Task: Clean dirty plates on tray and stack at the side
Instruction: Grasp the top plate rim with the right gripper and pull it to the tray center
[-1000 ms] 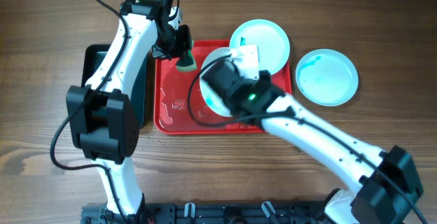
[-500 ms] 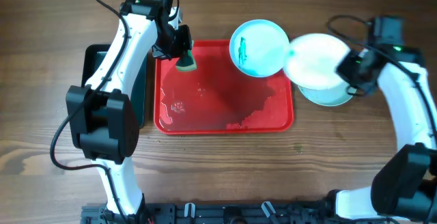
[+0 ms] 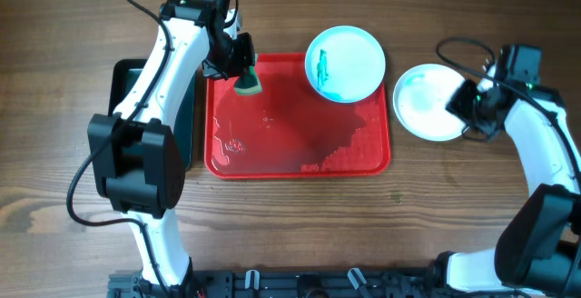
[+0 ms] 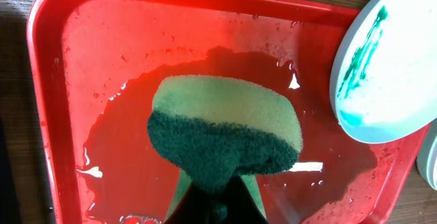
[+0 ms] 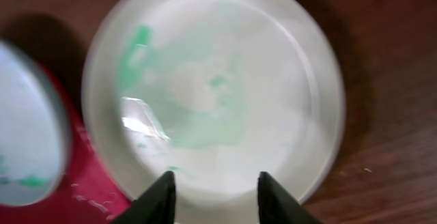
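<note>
Overhead view: at the far left a dark tray (image 3: 125, 78) lies on the wooden table (image 3: 54, 153), its right edge just beside the left rim of the red tray (image 3: 300, 144). The left arm reaches up over the dark tray and bends to the right at the top. Its left gripper (image 3: 243, 67) hangs over the far left corner of the red tray, near the rim.

The left wrist view shows this claw (image 4: 215, 198) clenched on a sponge (image 4: 225, 132), yellow side up and green pad below. Under it the tray floor (image 4: 102, 60) is wet, with a shallow film of water (image 4: 136, 121). The middle and near part of the red tray is open.

A smeared plate (image 3: 345, 62) sits at the far right corner of the red tray and hangs over the far rim. It has a teal streak on its left side (image 4: 389, 67).

Right of the tray, apart from it, a stack of two plates lies on the wood. The right arm comes from the lower right edge and bends inward, and its right gripper (image 3: 465, 105) is at this stack's right edge. In the blurred right wrist view the top plate (image 5: 218, 94) shows faint green marks, and the claw (image 5: 215, 198) is released, fingers spread above the near rim.
</note>
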Available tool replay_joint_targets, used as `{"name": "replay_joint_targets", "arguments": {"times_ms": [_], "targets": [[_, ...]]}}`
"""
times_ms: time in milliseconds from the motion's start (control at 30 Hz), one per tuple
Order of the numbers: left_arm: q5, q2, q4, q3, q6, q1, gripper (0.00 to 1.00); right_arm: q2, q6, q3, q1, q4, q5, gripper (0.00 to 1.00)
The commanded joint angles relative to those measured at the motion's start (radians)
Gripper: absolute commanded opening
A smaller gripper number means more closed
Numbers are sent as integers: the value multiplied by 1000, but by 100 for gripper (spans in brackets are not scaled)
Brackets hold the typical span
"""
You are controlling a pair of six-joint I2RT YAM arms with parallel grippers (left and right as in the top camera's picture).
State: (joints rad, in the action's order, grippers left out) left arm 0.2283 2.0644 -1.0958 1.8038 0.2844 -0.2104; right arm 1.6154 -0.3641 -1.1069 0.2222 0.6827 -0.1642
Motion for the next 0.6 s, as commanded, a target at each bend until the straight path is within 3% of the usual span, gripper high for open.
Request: {"name": "replay_joint_targets", "arguments": {"times_ms": [0, 100, 200, 567], "targets": [[-10, -16, 3, 0, 19, 4, 4, -14, -100, -59, -137, -52, -63, 36], [-10, -16, 3, 0, 20, 4, 4, 39, -228, -58, -271, -134, 27, 36], [-10, -16, 3, 0, 20, 4, 4, 138, -268, -58, -347, -223, 37, 34], [-10, -16, 3, 0, 19, 4, 4, 343, -320, -58, -393, -332, 34, 28]]}}
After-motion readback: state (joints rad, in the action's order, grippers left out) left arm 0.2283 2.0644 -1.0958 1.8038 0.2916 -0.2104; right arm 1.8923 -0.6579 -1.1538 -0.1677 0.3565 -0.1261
